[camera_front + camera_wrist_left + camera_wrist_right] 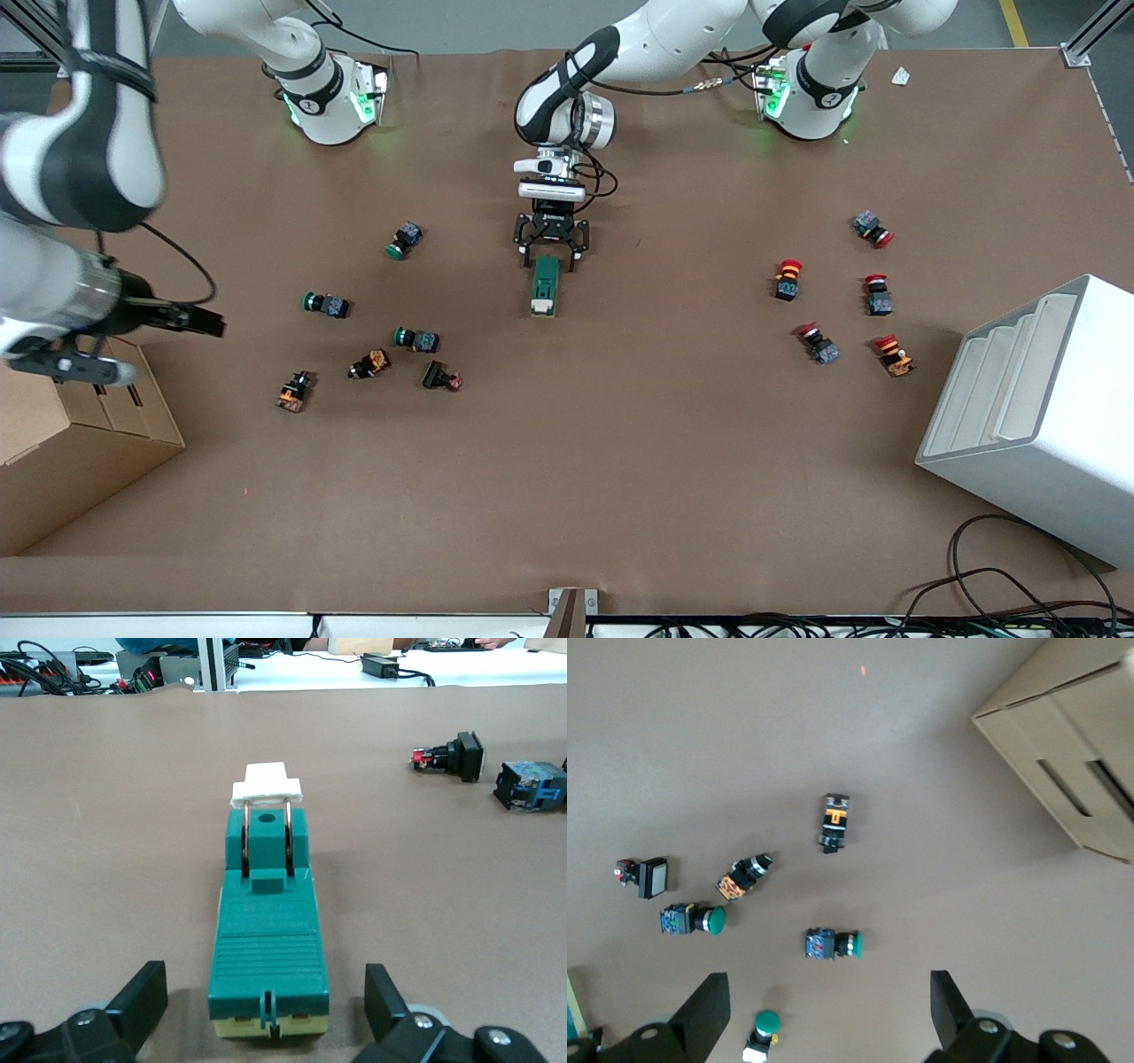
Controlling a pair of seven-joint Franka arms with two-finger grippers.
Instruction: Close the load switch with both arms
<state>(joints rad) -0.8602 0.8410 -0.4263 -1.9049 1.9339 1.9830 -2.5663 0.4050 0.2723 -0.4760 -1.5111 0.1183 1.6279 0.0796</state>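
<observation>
My left end effector point(551, 257), fingers spread, straddles the base end of the dark green oblong load switch point(544, 285): rigid, light plastic, likely to slide. Right end effector point(209, 323), also spread, is moving, well away.

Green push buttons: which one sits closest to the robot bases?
The green-capped push button, lying alone between the right arm's base and the load switch. The other two green ones lie nearer the front camera.
</observation>
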